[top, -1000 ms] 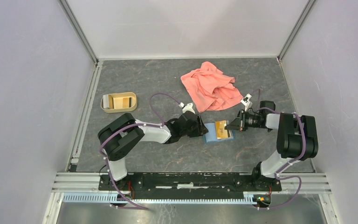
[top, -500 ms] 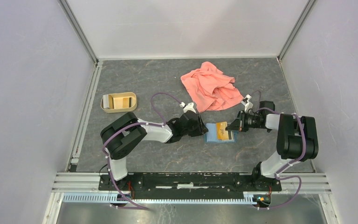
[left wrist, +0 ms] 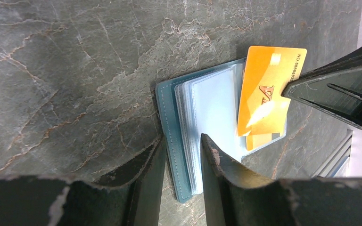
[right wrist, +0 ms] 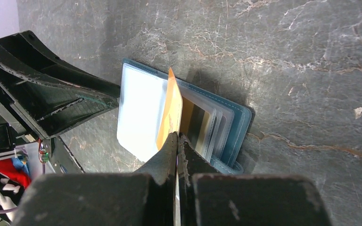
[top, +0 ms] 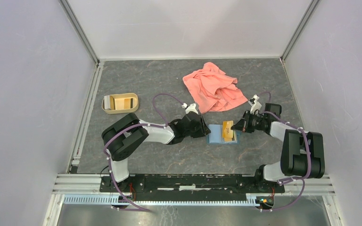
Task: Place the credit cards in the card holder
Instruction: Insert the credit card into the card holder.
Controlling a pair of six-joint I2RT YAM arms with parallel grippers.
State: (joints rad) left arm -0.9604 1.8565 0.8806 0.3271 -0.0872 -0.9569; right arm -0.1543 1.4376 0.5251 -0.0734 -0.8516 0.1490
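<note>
- Orange card shows almost whole. Its lower edge is free, not in the clear sleeves of the card holder.
- Right hand is clenched on that card's outer edge, holding it tilted up over the open holder.
- Left hand is released, its fingers apart and astride the holder's teal cover edge, on the side away from the card. Whether they press the holder down is unclear.
- Card holder lies open a little right of the middle of the tabletop, nearer the near edge. A second card with a dark stripe sits in one sleeve.
- Tan tray near the left edge holds cards, too small to count.
- Pink cloth lies crumpled toward the far edge.
</note>
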